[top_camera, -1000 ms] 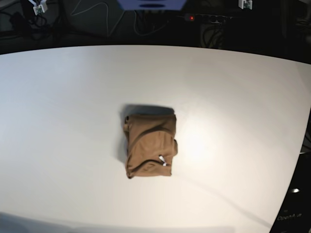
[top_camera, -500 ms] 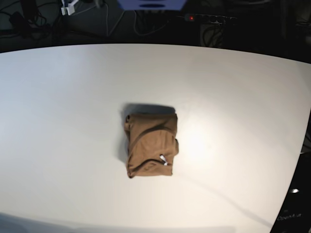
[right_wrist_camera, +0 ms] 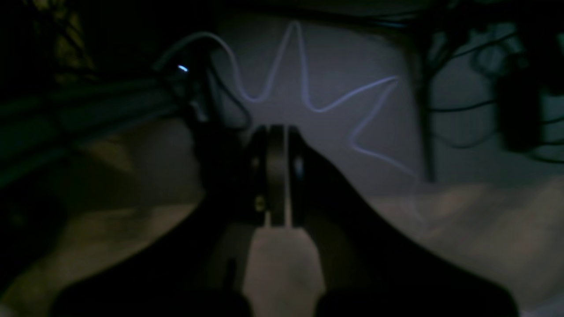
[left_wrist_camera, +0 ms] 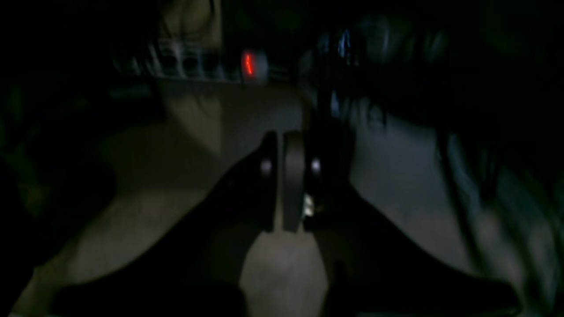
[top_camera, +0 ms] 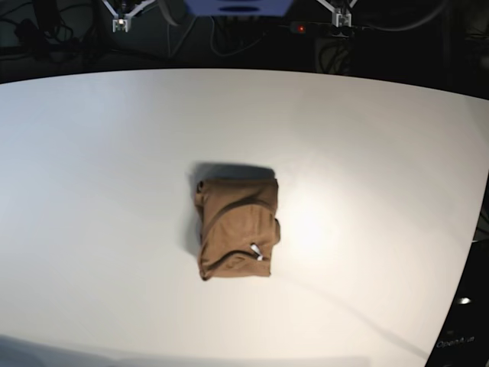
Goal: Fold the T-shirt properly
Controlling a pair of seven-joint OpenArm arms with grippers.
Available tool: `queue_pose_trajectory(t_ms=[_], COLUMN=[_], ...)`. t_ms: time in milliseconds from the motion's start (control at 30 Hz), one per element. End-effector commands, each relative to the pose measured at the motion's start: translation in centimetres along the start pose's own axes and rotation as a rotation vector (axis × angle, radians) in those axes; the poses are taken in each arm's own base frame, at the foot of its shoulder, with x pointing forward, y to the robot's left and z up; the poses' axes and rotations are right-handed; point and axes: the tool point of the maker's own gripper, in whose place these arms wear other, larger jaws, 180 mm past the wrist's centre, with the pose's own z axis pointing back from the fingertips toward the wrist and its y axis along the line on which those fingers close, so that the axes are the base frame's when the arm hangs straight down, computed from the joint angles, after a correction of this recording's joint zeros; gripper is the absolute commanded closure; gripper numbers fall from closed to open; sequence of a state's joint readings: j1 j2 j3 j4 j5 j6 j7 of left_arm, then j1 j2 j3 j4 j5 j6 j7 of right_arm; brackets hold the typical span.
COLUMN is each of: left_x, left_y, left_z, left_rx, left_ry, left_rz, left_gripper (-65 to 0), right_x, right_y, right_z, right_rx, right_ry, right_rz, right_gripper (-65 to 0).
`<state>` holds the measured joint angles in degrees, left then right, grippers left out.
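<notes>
The T-shirt [top_camera: 237,228] lies as a compact tan-brown folded bundle in the middle of the white table [top_camera: 114,168], its small white tag [top_camera: 256,251] showing at the near right corner. Both grippers hang beyond the far table edge, well away from the cloth. My right gripper [top_camera: 121,24] sits at the upper left of the base view, my left gripper [top_camera: 341,17] at the upper right. In the wrist views the left gripper [left_wrist_camera: 285,140] and the right gripper [right_wrist_camera: 276,131] each have their jaws pressed together with nothing between them, over dark floor.
Behind the table is a dark area with cables and a power strip with a red light [top_camera: 302,28], also seen as the power strip [left_wrist_camera: 249,64] in the left wrist view. A wavy white cable [right_wrist_camera: 304,88] lies below the right gripper. The table's right edge [top_camera: 466,252] curves off.
The shirt has not moved. Along the top edge of the base view, the right gripper has slid rightwards and the left gripper leftwards, both a little further into view.
</notes>
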<state>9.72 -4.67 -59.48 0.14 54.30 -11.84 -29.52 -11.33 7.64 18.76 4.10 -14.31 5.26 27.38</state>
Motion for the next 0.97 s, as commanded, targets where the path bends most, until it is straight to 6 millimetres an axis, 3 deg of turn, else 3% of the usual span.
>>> queue_pose_trajectory(t_ms=[0, 167, 333, 567, 933], left_x=[0.3, 2.3, 2.5, 3.0, 3.1], left_y=[-0.7, -1.9, -1.9, -2.0, -2.0], left_z=[-0.1, -1.0, -1.1, -1.3, -1.3], left_rx=[-0.016, -0.035, -0.031, -0.031, -0.032], left_ry=[-0.009, -0.041, -0.047, -0.057, -0.058], left_rz=[0.006, 0.013, 0.024, 0.025, 0.025], left_gripper=[-2.7, -2.8, -2.8, -2.8, -2.8], right_x=[0.0, 1.4, 2.0, 2.1, 2.5], right_y=[0.1, -1.0, -1.1, 0.7, -1.0], right_z=[0.2, -0.3, -0.5, -0.7, -0.7], right_rx=[0.002, -0.081, -0.092, -0.077, -0.099], right_ry=[-0.017, -0.038, -0.049, -0.052, -0.059], right_rz=[0.011, 0.078, 0.063, 0.008, 0.026], right_gripper=[-0.1, -0.1, -0.1, -0.1, -0.1])
